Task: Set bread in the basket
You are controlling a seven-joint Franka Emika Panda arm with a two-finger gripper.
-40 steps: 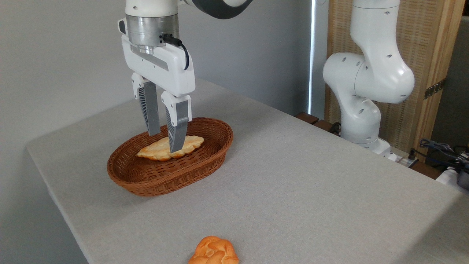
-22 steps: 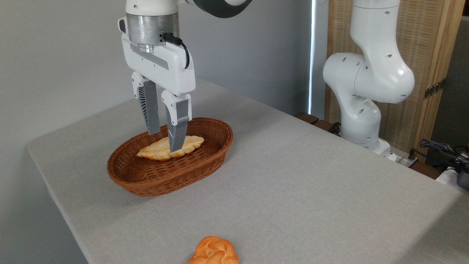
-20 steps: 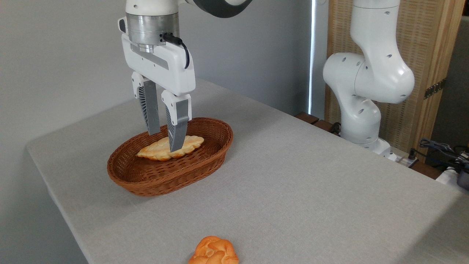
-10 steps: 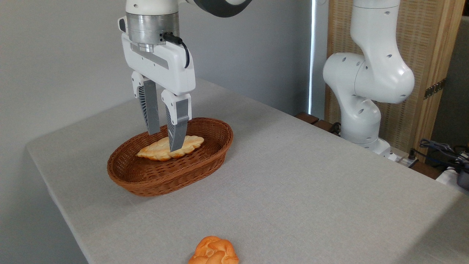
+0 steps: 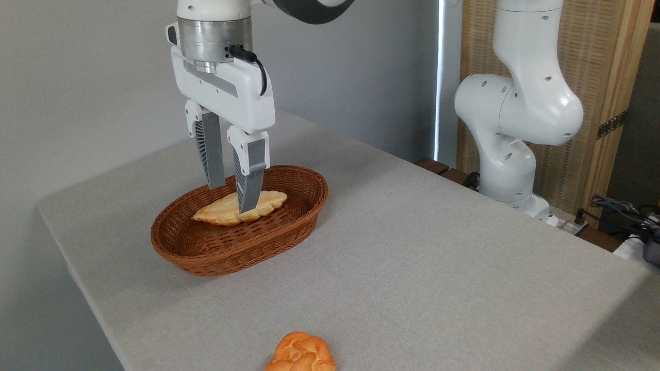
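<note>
Woven wicker basket [image 5: 216, 252], matt cloth table [image 5: 438, 268]

One basket [image 5: 206, 252]; two breads (a flat pastry [image 5: 300, 353], a braided loaf [image 5: 221, 208]).

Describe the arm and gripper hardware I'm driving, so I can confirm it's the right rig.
The arm is glossy white with rounded joint housings, small round bolt holes and a dark grey band near the top. A brushed metal cylinder joins the wrist to a white, boxy gripper body. A black cable plugs into that cylinder and loops down. The two fingers are grey, tapered, with ribbed backs in white mounts.
</note>
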